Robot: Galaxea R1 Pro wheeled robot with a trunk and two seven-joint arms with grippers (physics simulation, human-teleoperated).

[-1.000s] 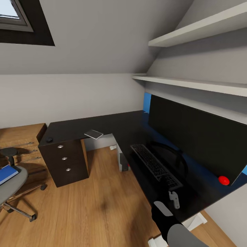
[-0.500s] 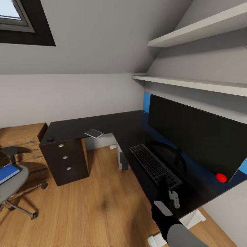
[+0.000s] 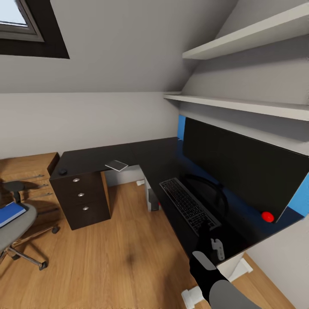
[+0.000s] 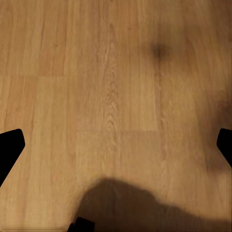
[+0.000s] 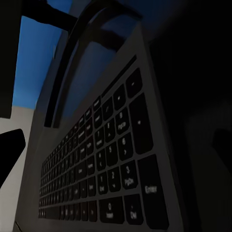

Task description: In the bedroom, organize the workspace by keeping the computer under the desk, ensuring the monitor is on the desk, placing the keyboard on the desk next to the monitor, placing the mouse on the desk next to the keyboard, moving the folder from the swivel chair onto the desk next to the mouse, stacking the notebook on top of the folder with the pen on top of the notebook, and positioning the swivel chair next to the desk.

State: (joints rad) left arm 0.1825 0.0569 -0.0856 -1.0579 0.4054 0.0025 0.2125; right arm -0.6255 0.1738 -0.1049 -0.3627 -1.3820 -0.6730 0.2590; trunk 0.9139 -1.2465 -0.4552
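The grey, black-keyed keyboard [image 3: 189, 204] lies flat just ahead of my right gripper [image 3: 213, 246], whose jaws stand apart

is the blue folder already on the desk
No, the blue folder lies on the swivel chair's seat, away from the desk.

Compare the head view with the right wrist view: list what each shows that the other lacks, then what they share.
Head view alone: the swivel chair carrying the blue folder, the mouse and notebook on the desk's far wing, the drawers, the shelves and the monitor screen.

Right wrist view alone: readable key legends such as Enter.

Both: the keyboard on the dark desk, before the monitor's curved stand.
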